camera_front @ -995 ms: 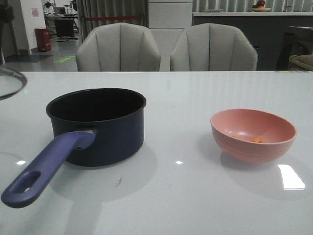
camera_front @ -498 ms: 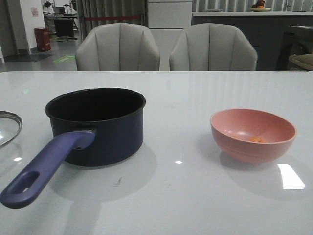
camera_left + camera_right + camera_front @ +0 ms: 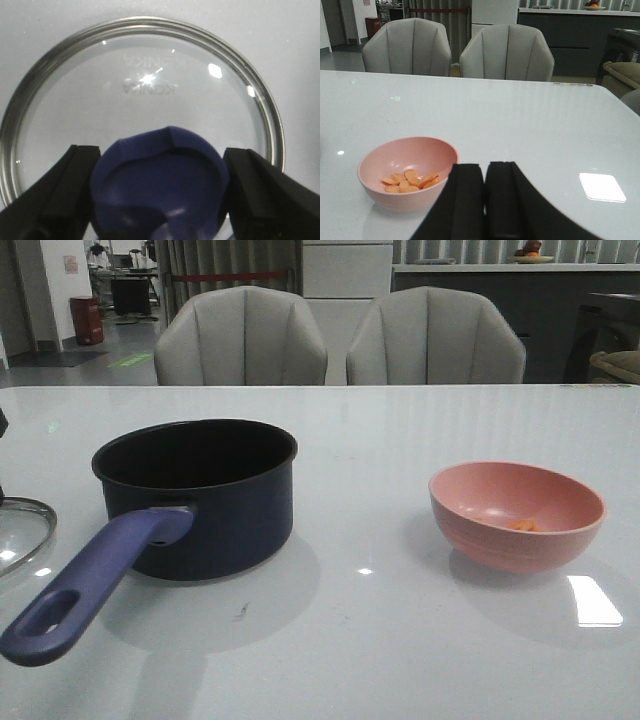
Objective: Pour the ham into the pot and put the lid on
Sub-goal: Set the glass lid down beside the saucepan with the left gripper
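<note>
On the white table, at its left side, we see the pot, empty and uncovered, handle toward the camera; at the left edge the lid lies flat beside the pot. From the left wrist, our left gripper clamps the blue knob of the lid. At right, well apart from the pot, the pink bowl holds the ham; our right gripper hangs near the bowl, fingers pressed together, holding nothing.
</note>
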Motion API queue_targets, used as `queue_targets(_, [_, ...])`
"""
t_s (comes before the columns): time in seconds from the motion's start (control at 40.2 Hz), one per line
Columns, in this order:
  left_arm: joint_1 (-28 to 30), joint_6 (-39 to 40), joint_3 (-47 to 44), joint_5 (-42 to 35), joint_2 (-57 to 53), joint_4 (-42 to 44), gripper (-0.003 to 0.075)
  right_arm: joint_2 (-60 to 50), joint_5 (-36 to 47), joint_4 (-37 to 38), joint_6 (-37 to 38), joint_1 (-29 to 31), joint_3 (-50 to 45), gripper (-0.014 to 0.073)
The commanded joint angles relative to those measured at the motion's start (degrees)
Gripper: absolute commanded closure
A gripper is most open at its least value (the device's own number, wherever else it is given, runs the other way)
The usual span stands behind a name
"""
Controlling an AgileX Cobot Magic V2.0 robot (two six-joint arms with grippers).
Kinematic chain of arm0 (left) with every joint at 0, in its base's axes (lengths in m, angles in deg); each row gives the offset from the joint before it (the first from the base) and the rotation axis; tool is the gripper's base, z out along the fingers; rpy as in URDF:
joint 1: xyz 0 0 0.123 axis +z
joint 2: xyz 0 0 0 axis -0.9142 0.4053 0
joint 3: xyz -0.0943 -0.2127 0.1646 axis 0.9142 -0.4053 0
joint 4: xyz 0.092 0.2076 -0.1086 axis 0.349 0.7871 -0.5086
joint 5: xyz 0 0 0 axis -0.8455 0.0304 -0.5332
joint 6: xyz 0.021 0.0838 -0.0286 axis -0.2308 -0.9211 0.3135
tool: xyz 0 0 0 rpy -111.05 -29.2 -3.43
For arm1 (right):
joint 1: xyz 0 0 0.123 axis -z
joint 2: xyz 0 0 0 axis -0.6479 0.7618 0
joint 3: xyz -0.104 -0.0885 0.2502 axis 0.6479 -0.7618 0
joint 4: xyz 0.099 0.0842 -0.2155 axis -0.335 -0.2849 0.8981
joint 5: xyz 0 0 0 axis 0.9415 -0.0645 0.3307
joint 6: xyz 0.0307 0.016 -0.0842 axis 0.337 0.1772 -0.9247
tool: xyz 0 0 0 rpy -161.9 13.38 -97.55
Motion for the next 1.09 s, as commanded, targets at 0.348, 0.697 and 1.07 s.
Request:
queue_targets(0.348, [-0.5, -0.2, 9.0, 8.9, -2.3, 1.3, 0.0115, -1.2, 4.4, 0.7, -0.2, 0.2, 0.2, 0.0449])
queue_targets(0.697, [-3.1, -3.1, 7.4, 7.1, -14.6, 1.8, 0.0115, -1.2, 4.4, 0.7, -0.2, 0.2, 0.2, 0.0449])
queue_targets(1.07, [-8.9, -3.2, -5.4, -6.3, -37.4, 1.9, 0.0115, -1.2, 4.4, 0.7, -0.2, 0.2, 0.2, 0.0449])
